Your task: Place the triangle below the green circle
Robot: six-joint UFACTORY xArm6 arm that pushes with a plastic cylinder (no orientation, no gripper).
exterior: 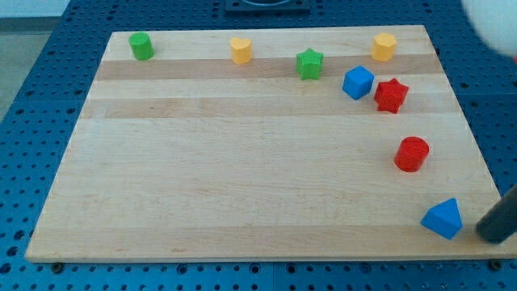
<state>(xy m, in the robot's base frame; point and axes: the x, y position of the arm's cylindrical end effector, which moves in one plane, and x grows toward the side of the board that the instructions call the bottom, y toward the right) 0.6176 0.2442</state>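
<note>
— Where is the blue triangle (443,218)?
— Near the worktop (242,186)'s near right corner. My tip (485,234) sits just right of it, inside the board's edge.
— And the green circle (141,46)?
— Far left corner, well apart from the triangle.
— Any jaws?
— None; the arm ends in a bare rod, holding nothing.
— Nearest neighbour?
— A red cylinder (412,153), just beyond the triangle.
</note>
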